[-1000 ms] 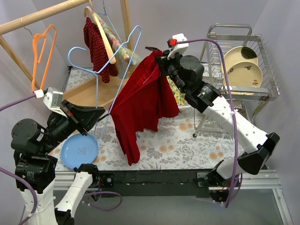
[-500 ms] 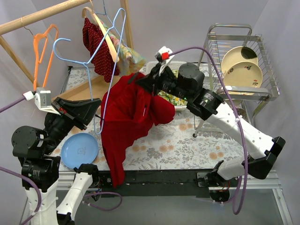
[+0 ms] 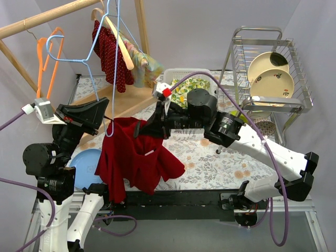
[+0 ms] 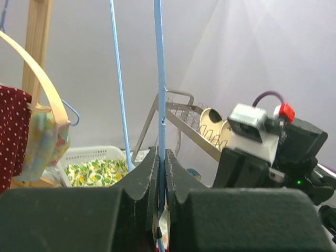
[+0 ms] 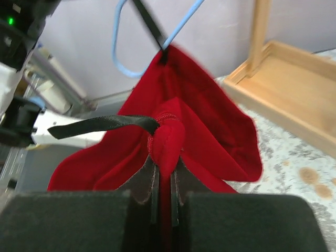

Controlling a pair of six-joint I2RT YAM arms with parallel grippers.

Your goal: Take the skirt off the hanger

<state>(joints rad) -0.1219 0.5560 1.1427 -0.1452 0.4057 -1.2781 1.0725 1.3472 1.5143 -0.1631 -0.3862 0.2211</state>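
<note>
The red skirt (image 3: 134,160) hangs low over the table's front left, still caught by a black loop on the blue wire hanger (image 3: 100,39). My left gripper (image 3: 102,118) is shut on the hanger's wire (image 4: 160,105) and holds it upright. My right gripper (image 3: 143,128) is shut on a fold of the skirt's waistband (image 5: 167,139); a black ribbon loop (image 5: 100,123) trails from it. In the right wrist view the skirt's top corner (image 5: 168,58) still touches the hanger (image 5: 181,29).
A wooden rail (image 3: 47,16) at back left carries an orange hanger (image 3: 44,58), a wooden hanger with a dotted red garment (image 3: 113,55) and a floral one. A blue plate (image 3: 84,165), white basket (image 3: 181,84) and dish rack with plates (image 3: 270,73) stand around.
My right gripper has pulled the skirt down and left toward the table. My left gripper has raised the hanger more upright. The skirt now bunches low near the front edge.
</note>
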